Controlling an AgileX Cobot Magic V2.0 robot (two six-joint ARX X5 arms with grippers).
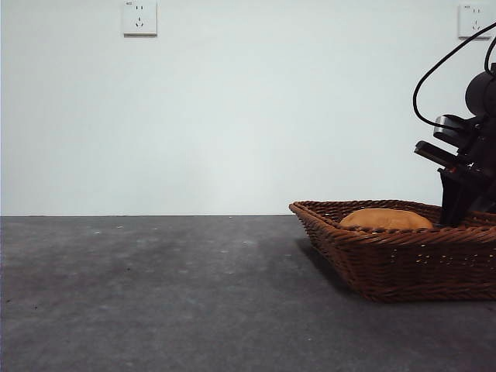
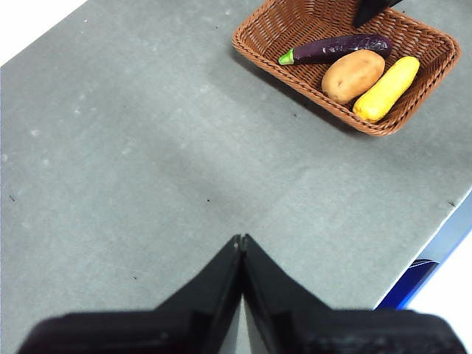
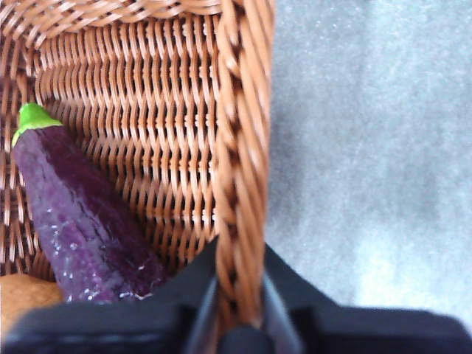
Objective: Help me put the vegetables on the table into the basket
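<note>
Item: shallow rectangular reddish-brown woven wicker basket with braided rim, standing on the flat dark grey speckled matte counter toward one edge.

Contents, as the left wrist view shows: slim dark-purple eggplant with green tip, oval orange-brown potato, long yellow vegetable. All three lie inside the basket, side by side, the potato between the other two and touching or nearly touching both. No vegetable shows on the bare counter, so the task reads as complete or very nearly so.

Right pincer: its two black jaws straddle the braided rim of the basket, one inside beside the eggplant, one outside over the counter. They hold no vegetable; whether they press the wicker or merely bracket it cannot be told.

Left pincer: jaws closed tip to tip on nothing, hovering over bare counter, well apart from the basket.

Risks, as judged:
- If the right pincer rises while pinching the rim, the basket may lift, tilt or drag, spilling the contents.
- A sideways withdrawal could catch the inner jaw on the eggplant and roll it.
- The basket sits near the counter edge; a hard tug outward could shift it off.
</note>
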